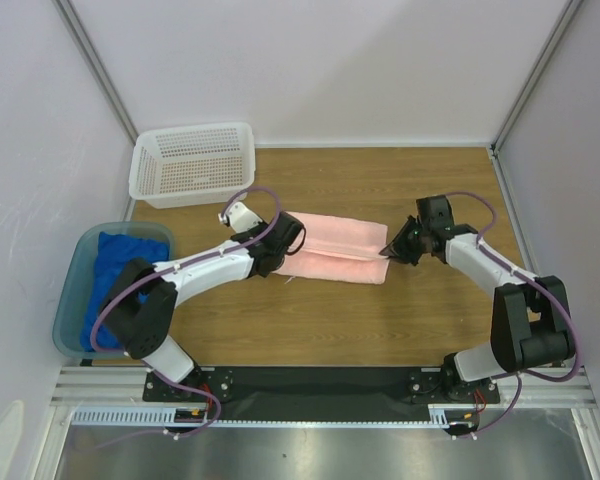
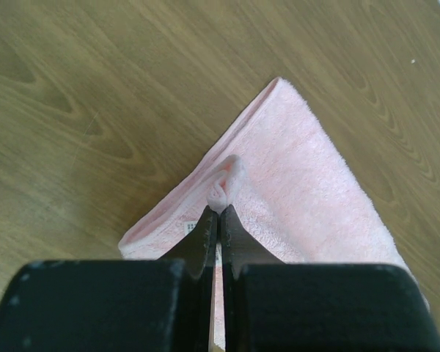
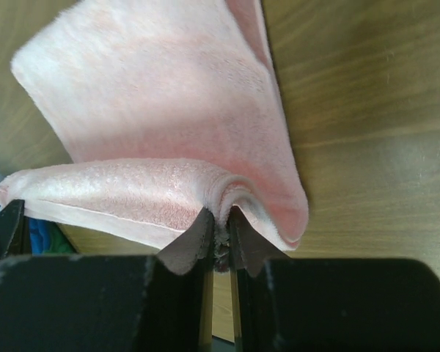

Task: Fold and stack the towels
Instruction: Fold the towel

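A pale pink towel point(image 1: 332, 245) lies folded into a long strip across the middle of the table. My left gripper point(image 1: 288, 238) is shut on its left end; the left wrist view shows the pink towel point(image 2: 301, 191) with a small pinch of cloth between the closed fingertips point(image 2: 205, 229). My right gripper point(image 1: 388, 250) is shut on the right end, where the pink towel point(image 3: 169, 125) bunches up into the jaws. A royal blue towel point(image 1: 108, 272) sits crumpled in the teal tub point(image 1: 76, 262) at the left.
A white perforated basket point(image 1: 192, 163) stands at the back left, near the wall. The teal tub sits at the table's left edge beside the left arm's base. Grey walls enclose the table on three sides.
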